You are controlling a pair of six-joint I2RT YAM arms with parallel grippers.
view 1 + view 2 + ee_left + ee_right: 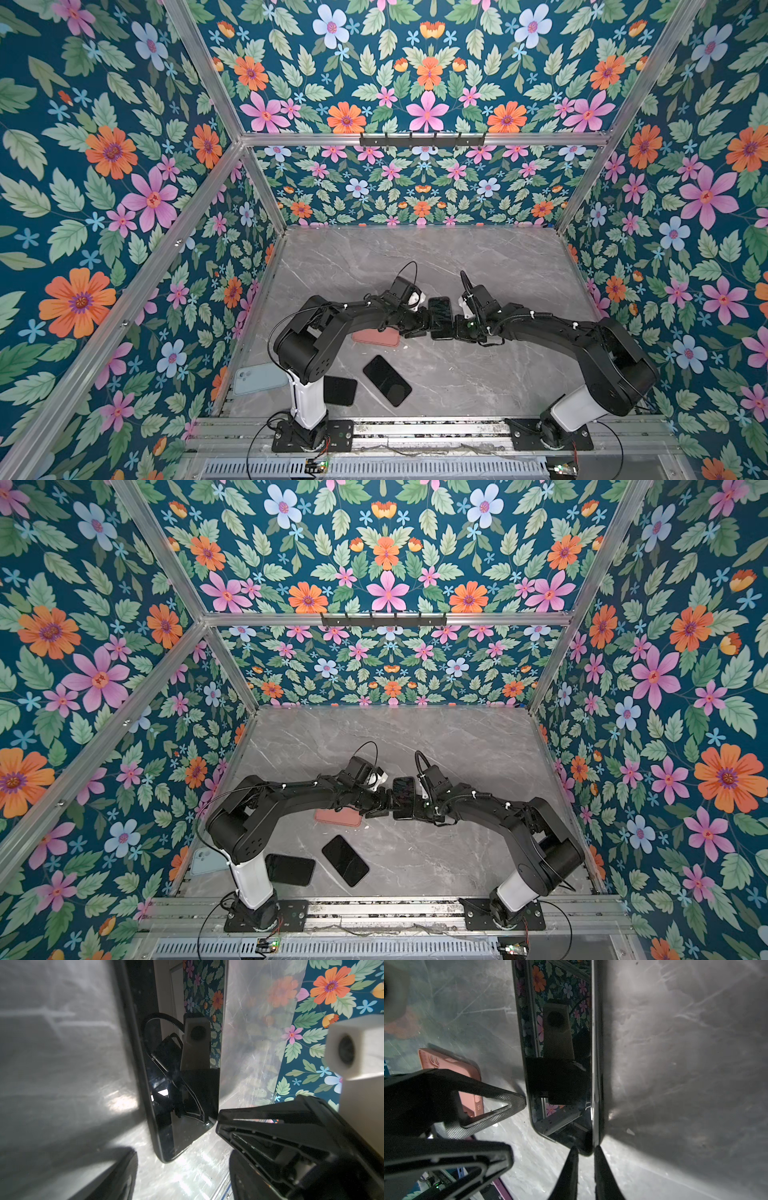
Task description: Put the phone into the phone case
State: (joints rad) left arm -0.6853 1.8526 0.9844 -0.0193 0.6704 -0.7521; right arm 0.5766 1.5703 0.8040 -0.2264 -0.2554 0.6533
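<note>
A black phone (440,316) (403,796) hangs between the two arms at mid-table. My right gripper (584,1149) (455,326) is shut on its near corner, with the phone (560,1076) edge-on between the thin tips. My left gripper (182,1178) (419,326) stands open just left of the phone (182,1095), its fingers (118,1176) apart on both sides and touching nothing. The pink phone case (376,337) (338,817) (467,1078) lies flat on the marble below the left forearm, partly hidden by it.
Another black phone (386,380) lies near the front. A second dark one (340,390) sits beside the left arm's base. A pale blue case (257,378) rests at the front left. Floral walls close in the grey marble table (478,257).
</note>
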